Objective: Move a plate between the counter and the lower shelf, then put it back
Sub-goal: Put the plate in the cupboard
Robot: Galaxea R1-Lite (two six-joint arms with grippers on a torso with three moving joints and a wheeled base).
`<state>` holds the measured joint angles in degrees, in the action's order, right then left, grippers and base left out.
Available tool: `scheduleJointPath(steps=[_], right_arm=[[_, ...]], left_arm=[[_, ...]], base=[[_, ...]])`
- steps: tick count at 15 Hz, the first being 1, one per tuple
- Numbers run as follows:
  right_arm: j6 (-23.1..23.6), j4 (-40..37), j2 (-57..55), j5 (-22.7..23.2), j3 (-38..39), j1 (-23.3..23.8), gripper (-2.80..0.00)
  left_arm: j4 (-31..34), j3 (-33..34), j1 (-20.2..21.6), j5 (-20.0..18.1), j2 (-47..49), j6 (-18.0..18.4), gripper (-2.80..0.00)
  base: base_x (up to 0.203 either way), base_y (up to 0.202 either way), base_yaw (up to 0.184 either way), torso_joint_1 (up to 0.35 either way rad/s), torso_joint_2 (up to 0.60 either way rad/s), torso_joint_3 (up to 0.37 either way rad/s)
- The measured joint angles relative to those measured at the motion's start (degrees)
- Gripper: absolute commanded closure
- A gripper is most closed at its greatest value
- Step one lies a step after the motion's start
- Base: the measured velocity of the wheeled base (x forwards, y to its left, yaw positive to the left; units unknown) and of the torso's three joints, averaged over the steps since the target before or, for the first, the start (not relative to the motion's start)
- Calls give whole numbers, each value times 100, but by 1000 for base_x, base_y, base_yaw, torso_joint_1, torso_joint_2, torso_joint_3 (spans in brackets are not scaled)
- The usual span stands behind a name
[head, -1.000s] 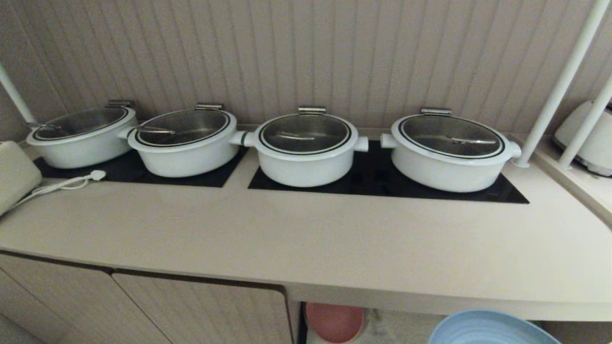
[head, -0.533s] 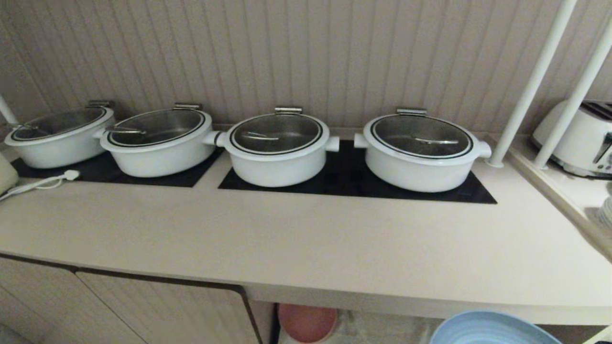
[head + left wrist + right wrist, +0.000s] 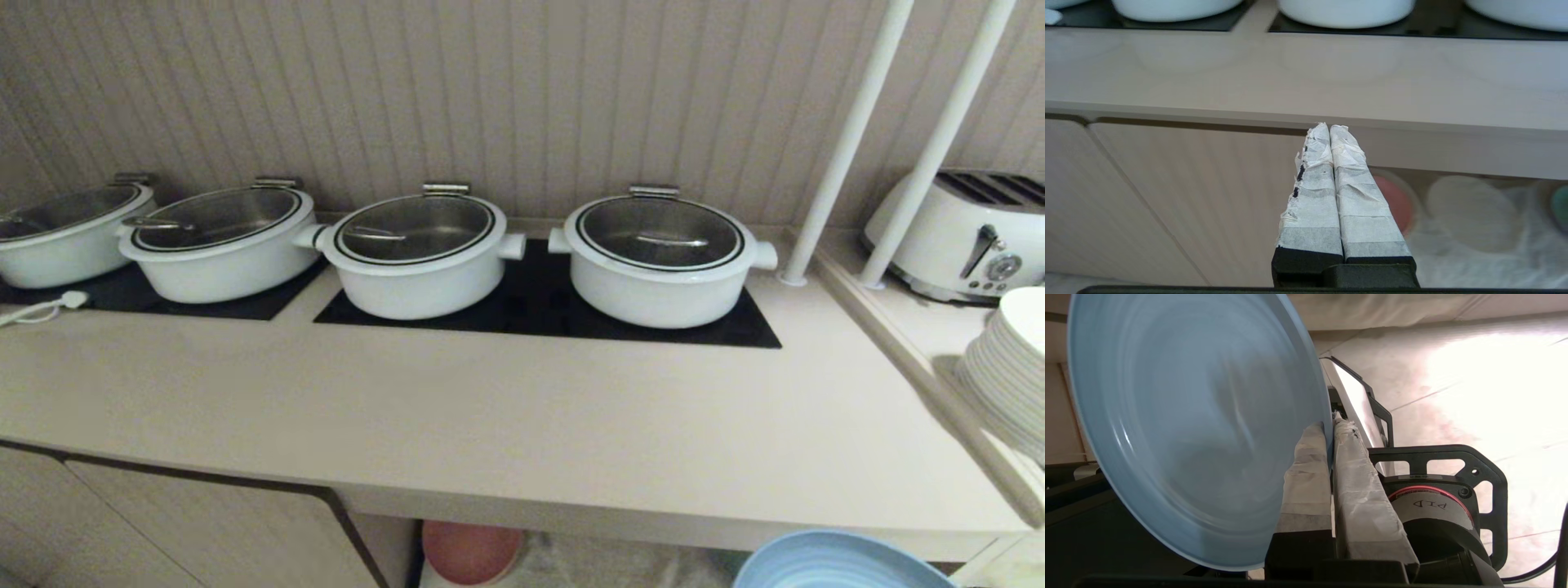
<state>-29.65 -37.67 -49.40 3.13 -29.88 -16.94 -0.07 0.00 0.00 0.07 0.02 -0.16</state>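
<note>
Right gripper (image 3: 1329, 428) is clamped on the rim of the blue plate (image 3: 1196, 428), one taped finger on each face, so the plate is carried face up, somewhat tilted, and clear of any surface. In the head view the plate (image 3: 841, 563) shows only as an arc at the bottom right, below the front edge of the counter (image 3: 522, 433) and in front of the open lower shelf (image 3: 588, 563); the gripper itself is out of that view. A pink plate (image 3: 469, 551) sits in the shelf on a white cloth (image 3: 1474, 253); the left wrist view shows a pale plate beside it and a sliver of green plate (image 3: 1560, 204) further along. Left gripper (image 3: 1331, 130) hangs parked in front of the cabinet doors (image 3: 1167, 196), fingers pressed together, holding nothing. Four white pots (image 3: 416, 253) take the back of the counter on the black hob panels (image 3: 539, 310); the front strip is free. My read: plate is mid-transfer between shelf and counter, and I can't tell which leg. Next move, for the counter: lift clear of the front edge, level the plate, set down short of the pots. For the shelf: go in low under the edge and onto the cloth.
</note>
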Motion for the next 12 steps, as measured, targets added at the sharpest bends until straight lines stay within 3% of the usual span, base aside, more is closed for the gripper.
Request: scheduleJointPath(steps=[4, 12], right_arm=[[1, 2, 1, -4, 9, 0, 0], [2, 5, 1, 2, 6, 0, 0]], left_arm=[[0, 0, 0, -1, 0, 5, 0], [0, 0, -3, 0, 0, 9, 0]], base=[[0, -163, 1, 2, 1, 2], [0, 0, 0, 0, 0, 0]])
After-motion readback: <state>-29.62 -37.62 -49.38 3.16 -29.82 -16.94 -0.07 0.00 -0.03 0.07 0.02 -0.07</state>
